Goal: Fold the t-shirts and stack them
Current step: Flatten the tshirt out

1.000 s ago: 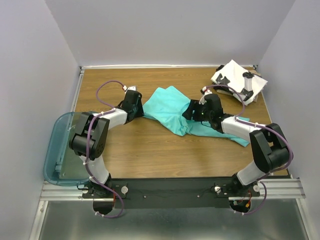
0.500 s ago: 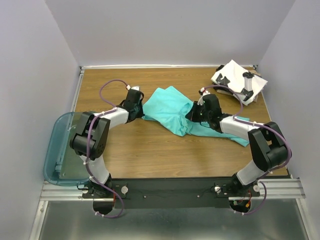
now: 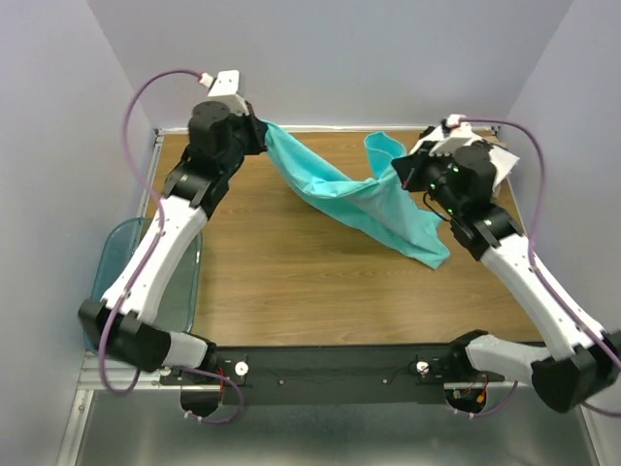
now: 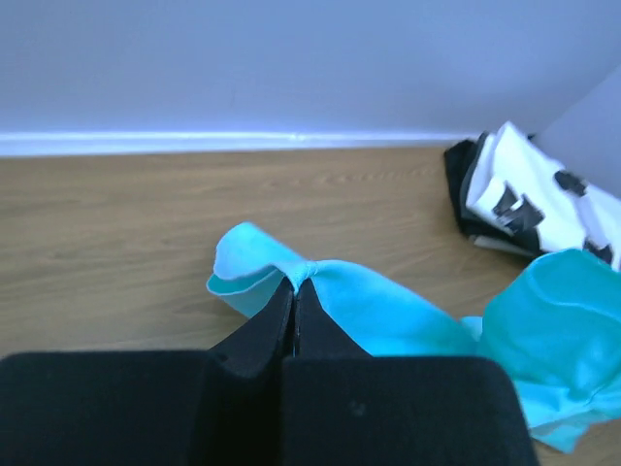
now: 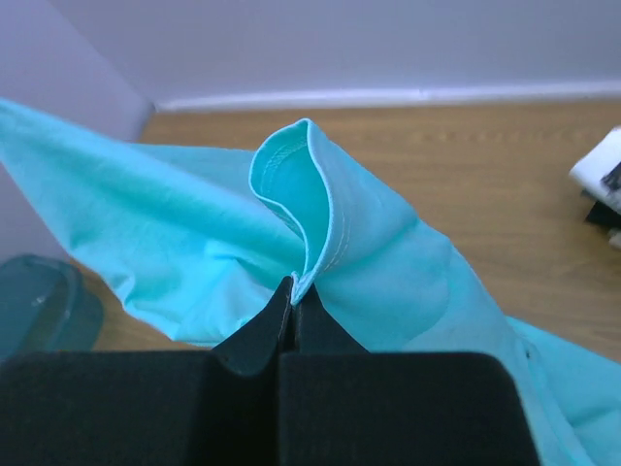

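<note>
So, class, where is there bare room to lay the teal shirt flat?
The table lies bare between the teal bin, the hanging teal t-shirt and the base rail. The far right corner is crowded by the folded white t-shirt.

Teal tee (image 3: 361, 201) aloft, printed tee (image 4: 543, 206) folded

Lab test booth: plain walls (image 3: 340, 58), wooden table (image 3: 291, 282).

Soft, even, bright light leaves only faint shadows on the worktop (image 3: 291, 282). Both wrist views look slightly soft up close.
</note>
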